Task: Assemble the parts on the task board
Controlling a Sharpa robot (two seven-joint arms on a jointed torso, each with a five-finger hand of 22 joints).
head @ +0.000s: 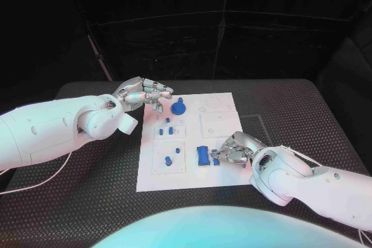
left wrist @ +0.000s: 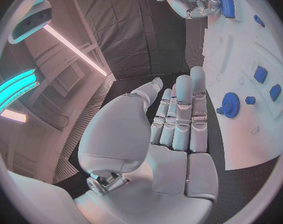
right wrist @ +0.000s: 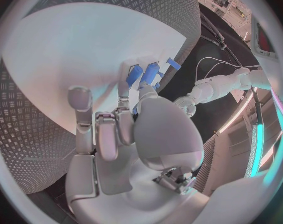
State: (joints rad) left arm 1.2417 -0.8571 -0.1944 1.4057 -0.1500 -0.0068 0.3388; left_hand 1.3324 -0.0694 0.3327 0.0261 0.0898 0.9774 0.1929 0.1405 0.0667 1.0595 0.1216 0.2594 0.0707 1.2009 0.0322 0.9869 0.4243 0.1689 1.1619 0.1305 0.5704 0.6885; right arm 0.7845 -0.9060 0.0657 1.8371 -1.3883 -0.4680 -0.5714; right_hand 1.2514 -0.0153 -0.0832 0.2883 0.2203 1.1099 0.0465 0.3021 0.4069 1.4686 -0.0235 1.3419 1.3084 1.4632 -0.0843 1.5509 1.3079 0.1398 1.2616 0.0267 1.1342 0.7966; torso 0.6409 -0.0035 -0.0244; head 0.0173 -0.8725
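Left hand [head: 143, 94] hovers at the far left corner of the task board [head: 224, 178], fingers stretched out side by side and nothing between them; the left wrist view shows them straight and close together, with the thumb apart. Just beside those fingertips, a blue gear [head: 179, 107] stands on the board, and a small blue peg [head: 167, 119] sits a little nearer. Further down the board's left column lie two short blue pieces [head: 165, 131] side by side, then two more blue bits [head: 171, 156] in the near panel. Moving right, a long blue block [head: 202, 155] lies near the board's middle. Right hand [head: 236, 149] rests just beside it, fingers curled in on a small blue part [head: 216, 161]; whether it is truly pinched, the views cannot tell.
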